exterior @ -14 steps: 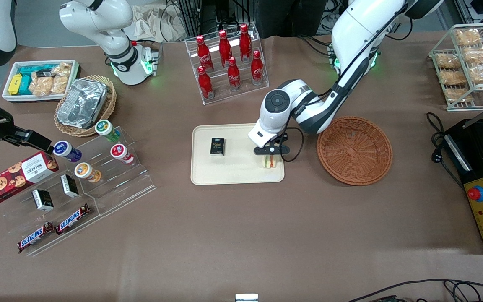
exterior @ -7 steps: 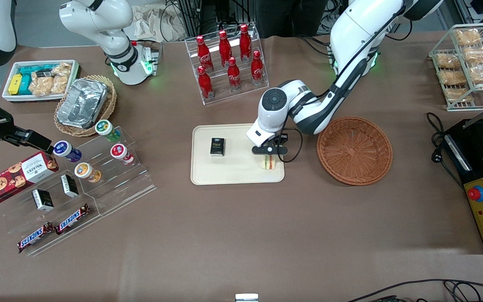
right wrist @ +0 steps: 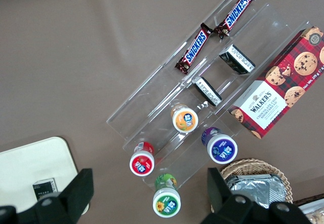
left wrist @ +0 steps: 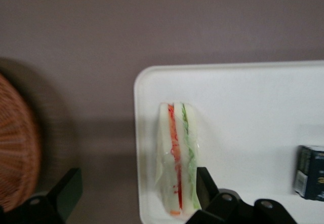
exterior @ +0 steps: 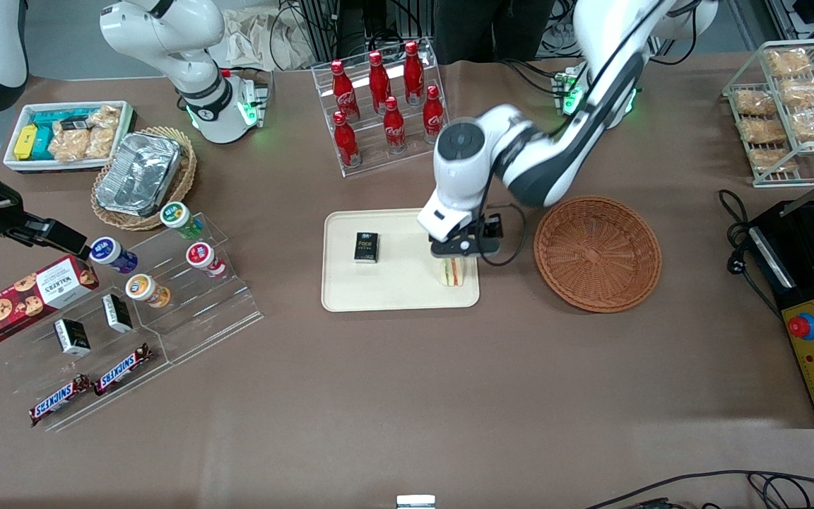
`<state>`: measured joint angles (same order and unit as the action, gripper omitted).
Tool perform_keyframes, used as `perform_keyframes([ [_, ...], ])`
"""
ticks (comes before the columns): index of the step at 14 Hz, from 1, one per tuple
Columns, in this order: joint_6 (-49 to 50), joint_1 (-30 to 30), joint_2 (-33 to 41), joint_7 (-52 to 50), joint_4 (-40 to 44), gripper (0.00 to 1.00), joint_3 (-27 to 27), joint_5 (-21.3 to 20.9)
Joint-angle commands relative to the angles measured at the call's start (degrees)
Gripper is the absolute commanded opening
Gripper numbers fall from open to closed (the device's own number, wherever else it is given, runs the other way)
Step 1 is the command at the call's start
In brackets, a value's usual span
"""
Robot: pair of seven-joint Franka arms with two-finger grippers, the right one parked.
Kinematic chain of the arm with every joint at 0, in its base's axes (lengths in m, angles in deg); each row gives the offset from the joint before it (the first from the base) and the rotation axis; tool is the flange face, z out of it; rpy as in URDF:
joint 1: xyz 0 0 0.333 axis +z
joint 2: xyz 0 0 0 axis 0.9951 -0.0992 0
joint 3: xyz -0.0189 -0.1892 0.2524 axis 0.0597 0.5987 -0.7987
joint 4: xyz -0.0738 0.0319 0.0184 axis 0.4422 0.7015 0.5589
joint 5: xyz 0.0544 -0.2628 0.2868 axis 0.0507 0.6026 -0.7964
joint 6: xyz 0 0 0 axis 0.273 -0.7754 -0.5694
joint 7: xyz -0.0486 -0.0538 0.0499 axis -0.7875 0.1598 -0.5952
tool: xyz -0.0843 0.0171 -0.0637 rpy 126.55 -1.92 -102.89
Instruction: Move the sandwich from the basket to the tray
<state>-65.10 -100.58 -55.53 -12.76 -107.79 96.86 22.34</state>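
Sandwich [exterior: 453, 271] on tray [exterior: 350, 290]; end effector [exterior: 461, 249] above.

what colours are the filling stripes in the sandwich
Red and green stripes in the pale wedge sandwich; left wrist view.

Sandwich [exterior: 453, 271] on tray [exterior: 400, 297]; hand [exterior: 461, 247] above; basket [exterior: 597, 253] beside.

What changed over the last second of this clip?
The gripper has risen off the sandwich with its jaws open, and the arm has lifted with it. The sandwich lies released on the tray. The sandwich, tray, dark box and empty basket have not moved.
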Motion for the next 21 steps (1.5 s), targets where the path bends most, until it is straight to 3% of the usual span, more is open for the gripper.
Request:
perform_keyframes([
  [1,3.0,2.6,8.5,-0.2,-1.6,1.0,0.1,-1.4],
  [4,7.0,8.5,16.1,4.2,-1.5,1.0,0.4,0.1],
  [6,8.5,12.3,19.8,11.3,-0.7,1.0,0.3,6.5],
  [8,12.2,16.0,22.4,18.7,-0.5,1.0,0.3,10.2],
  [12,18.7,22.0,26.5,29.3,-0.5,1.0,0.3,12.3],
  [14,21.7,22.0,28.0,36.9,-0.5,1.0,-2.9,14.5],
  [16,21.9,18.1,28.6,38.7,-0.6,1.0,-10.9,17.1],
  [21,21.6,15.8,26.9,50.2,0.1,1.0,-17.7,18.4],
])
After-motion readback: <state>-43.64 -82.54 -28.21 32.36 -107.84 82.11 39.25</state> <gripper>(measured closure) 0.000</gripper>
